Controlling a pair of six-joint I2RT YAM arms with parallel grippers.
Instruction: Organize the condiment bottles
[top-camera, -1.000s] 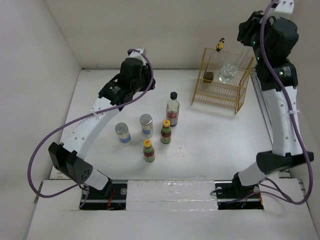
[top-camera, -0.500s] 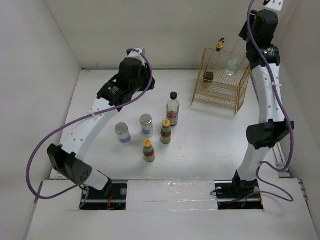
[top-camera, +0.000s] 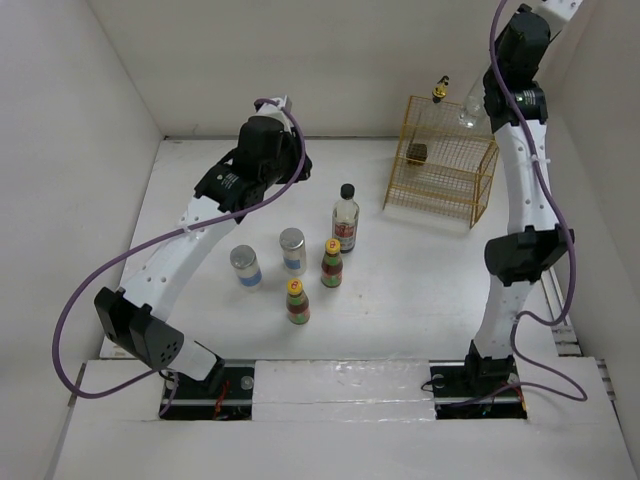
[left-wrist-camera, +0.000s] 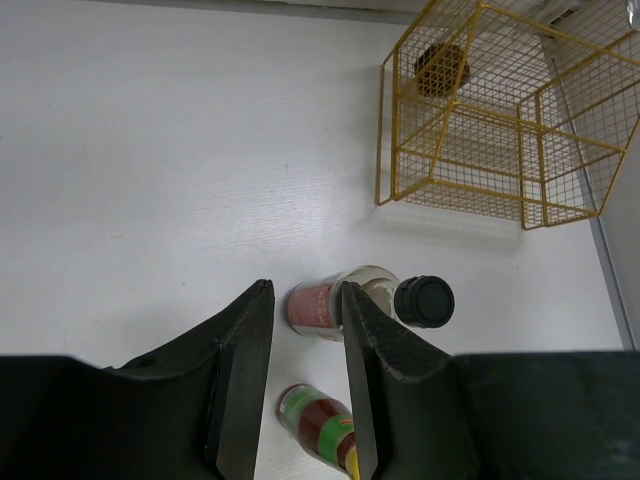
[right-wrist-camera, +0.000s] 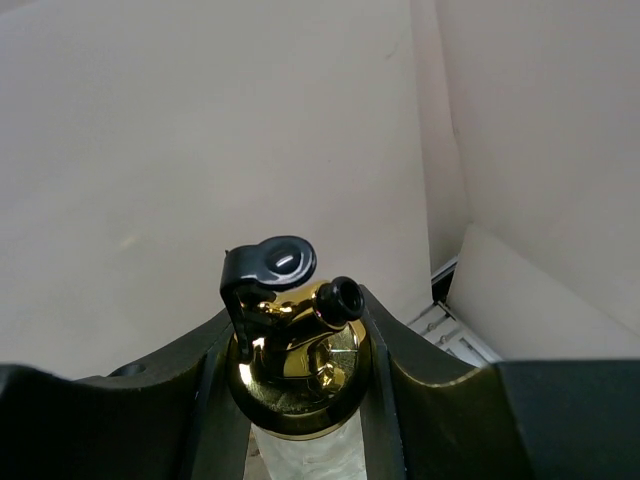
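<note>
My right gripper (right-wrist-camera: 297, 385) is shut on the neck of a clear gold-capped bottle (right-wrist-camera: 297, 370), held high above the yellow wire basket (top-camera: 440, 180); the bottle (top-camera: 469, 108) shows faintly in the top view. A second gold-capped bottle (top-camera: 439, 92) stands at the basket's far edge. On the table stand the black-capped bottle (top-camera: 345, 218), two yellow-capped bottles (top-camera: 331, 263) (top-camera: 297, 300) and two silver-lidded jars (top-camera: 292, 250) (top-camera: 245, 267). My left gripper (left-wrist-camera: 300, 390) is open and empty, high above the black-capped bottle (left-wrist-camera: 330, 305) and a yellow-capped bottle (left-wrist-camera: 318, 420).
A small dark object (top-camera: 418, 152) lies on the basket floor. White walls close in the table at the back and both sides. The right arm (top-camera: 525, 180) stretches tall along the right wall beside the basket.
My right gripper has moved the clear gold-capped bottle sideways and a little down. The left arm has not moved.
</note>
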